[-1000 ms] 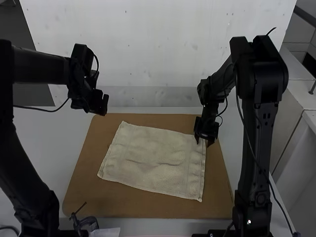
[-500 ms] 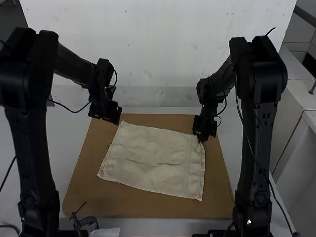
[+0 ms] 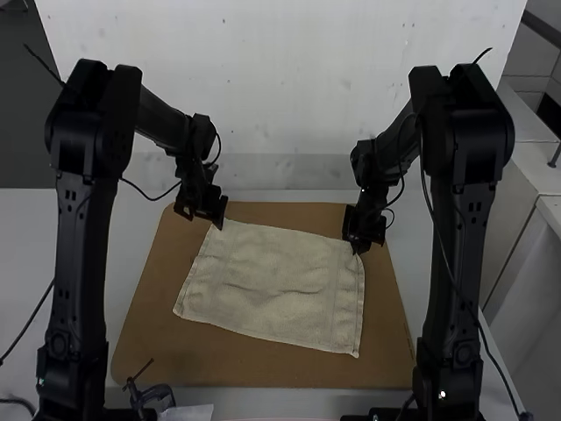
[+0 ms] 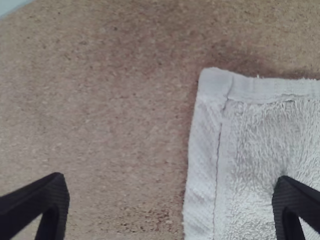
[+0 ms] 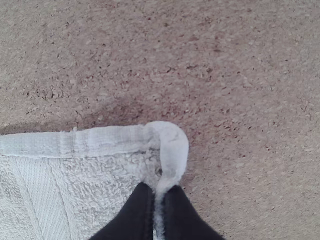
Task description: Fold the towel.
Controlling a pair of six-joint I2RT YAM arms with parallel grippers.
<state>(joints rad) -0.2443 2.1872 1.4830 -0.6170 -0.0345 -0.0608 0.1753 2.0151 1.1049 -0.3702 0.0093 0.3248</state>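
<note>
The pale towel (image 3: 272, 285) lies spread on the brown cork board (image 3: 263, 372), with low ripples across its middle. Its long axis runs from left to right in the high view, slanting so that the right end sits a little nearer the camera. A flat woven band runs alongside the hem near the right end.

At the far right corner, the right gripper (image 3: 358, 249) is clenched on the towel; in the right wrist view its 2 fingertips meet on the side hem, just beside the rounded, puckered corner. At the far left corner is the left gripper (image 3: 219, 224), parted wide and grasping nothing: in the left wrist view 1 finger (image 4: 45, 200) is over the board, the other over the towel. A clamp (image 3: 156, 394) sits at the board's near left edge.
</note>
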